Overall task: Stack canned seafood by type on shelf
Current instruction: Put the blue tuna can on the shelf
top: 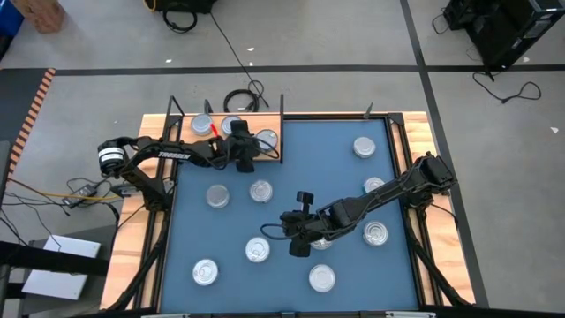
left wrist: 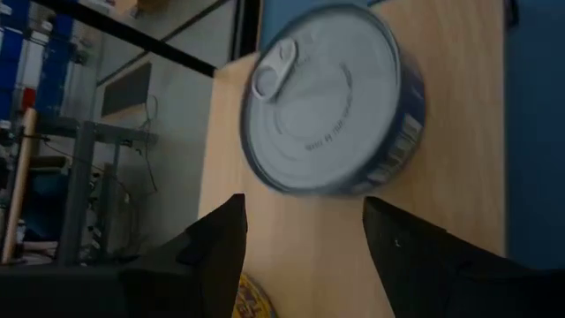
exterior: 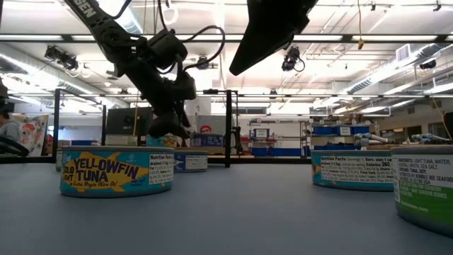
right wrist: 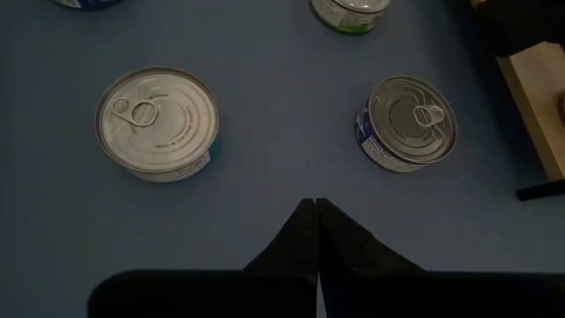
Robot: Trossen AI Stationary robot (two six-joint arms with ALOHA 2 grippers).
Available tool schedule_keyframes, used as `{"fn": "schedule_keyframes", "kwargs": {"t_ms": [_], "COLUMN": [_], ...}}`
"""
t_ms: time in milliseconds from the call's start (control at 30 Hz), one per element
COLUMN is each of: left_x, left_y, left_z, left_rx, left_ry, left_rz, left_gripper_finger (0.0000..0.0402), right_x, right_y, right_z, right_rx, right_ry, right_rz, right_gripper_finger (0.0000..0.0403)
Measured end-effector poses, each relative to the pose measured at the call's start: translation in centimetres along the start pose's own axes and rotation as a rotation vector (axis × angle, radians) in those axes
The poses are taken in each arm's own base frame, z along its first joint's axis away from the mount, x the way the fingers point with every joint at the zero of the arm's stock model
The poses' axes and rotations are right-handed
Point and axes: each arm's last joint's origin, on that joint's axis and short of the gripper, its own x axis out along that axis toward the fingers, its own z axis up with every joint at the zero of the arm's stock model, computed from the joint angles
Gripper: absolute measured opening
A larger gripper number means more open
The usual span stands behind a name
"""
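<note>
On the shelf (left wrist: pixel 459 132), 1 tin (left wrist: pixel 331 97) just beyond the spread, empty left gripper (left wrist: pixel 305 252).

Near tin (exterior: pixel 117 172): I read "YELLOWFIN TUNA" in dark blue on yellow, with "SOLID LIGHT" at the side and a "Nutrition Facts" panel.
Left arm (top: pixel 168 152): I make out white lettering, "TROSSEN" (only partly legible from above).
Right tin (exterior: pixel 352 170): "Nutrition Facts" panel; the fine print I can't read.
Green-label tin (exterior: pixel 425 190): an "INGREDIENTS" line in small print.
</note>
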Motion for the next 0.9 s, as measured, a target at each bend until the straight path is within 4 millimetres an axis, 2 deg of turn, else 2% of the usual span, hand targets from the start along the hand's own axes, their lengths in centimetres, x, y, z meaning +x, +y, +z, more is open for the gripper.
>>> {"fn": "schedule_keyframes", "kwargs": {"t_ms": [200,333,467,667,767,900], "left_x": [-0.1,-0.4,-0.5,0.3,1.1,2.4], "left_y": [-0.1,0.5,1.4,3.7,4.3,3.7], "left_z": [-0.3,0.4,1.4,0.7,0.0,-0.2], "left_rx": [-0.032,-0.08,-0.151,-0.309,-0.352,-0.348], "left_ry": [0.027,0.02,-0.088,-0.187,-0.185,-0.17], "left_rz": [-0.02,-0.062,-0.175,-0.318,-0.321,-0.335], "left_gripper_finger": [0.0228,0.0216,0.0161,0.0022,0.0009,0.0004], "right_x": [0.0,0.0,0.0,-0.2,-0.2,-0.2], "right_y": [0.0,0.0,0.0,0.3,0.4,0.4], "right_z": [0.0,0.0,-0.1,-0.2,-0.2,-0.2], "right_rx": [0.0,-0.001,-0.002,-0.012,-0.014,-0.017], "right_ry": [0.0,0.002,0.005,0.006,0.006,0.006], "right_rz": [0.0,-0.001,-0.001,0.005,0.006,0.006], "right_gripper_finger": [0.0006,0.0006,0.0006,0.0006,0.0006,0.0006]}}
